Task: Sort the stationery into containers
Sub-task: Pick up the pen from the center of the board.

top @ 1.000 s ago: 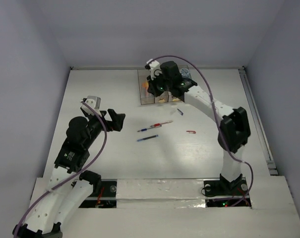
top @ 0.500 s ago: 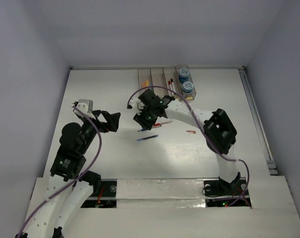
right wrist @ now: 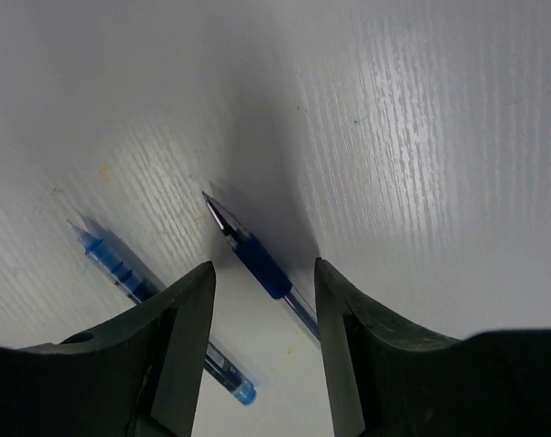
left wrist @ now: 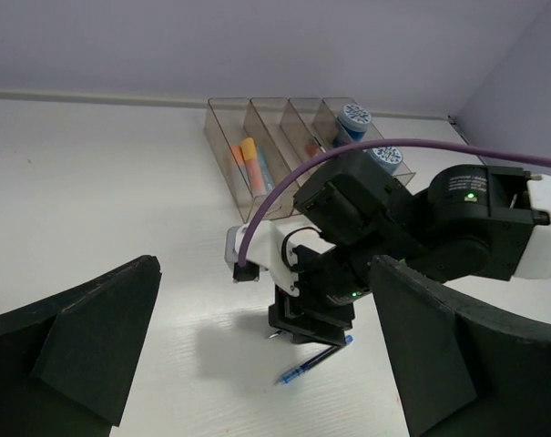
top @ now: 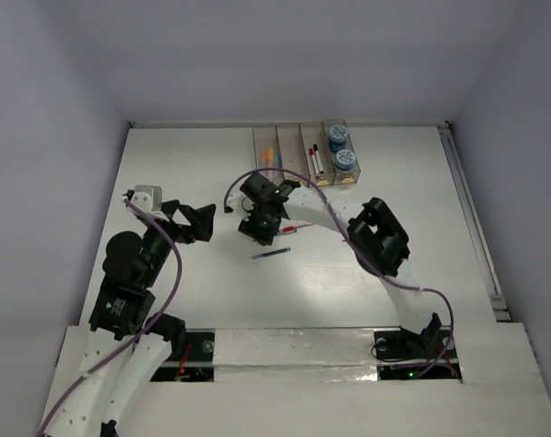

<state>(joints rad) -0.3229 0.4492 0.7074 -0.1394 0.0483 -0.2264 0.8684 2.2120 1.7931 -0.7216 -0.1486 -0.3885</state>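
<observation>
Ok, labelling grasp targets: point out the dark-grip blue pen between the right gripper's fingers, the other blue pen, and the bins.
dark-grip blue pen (right wrist: 261, 266): right wrist view, its grip.
other blue pen (right wrist: 116, 265): right wrist view, its barrel.
bins (top: 263, 135): top view, leftmost bin's far end.

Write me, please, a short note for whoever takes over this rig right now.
Left gripper: open, empty, hovering above the table left of the pens.
Right gripper: open, lowered with its fingers astride a blue pen, not gripping it.
Done: sticks in the leftmost bin of the containers, markers in the third, two rolls in the rightmost.
Left: that pen, a second blue pen beside it and a red pen, all on the table.
</observation>
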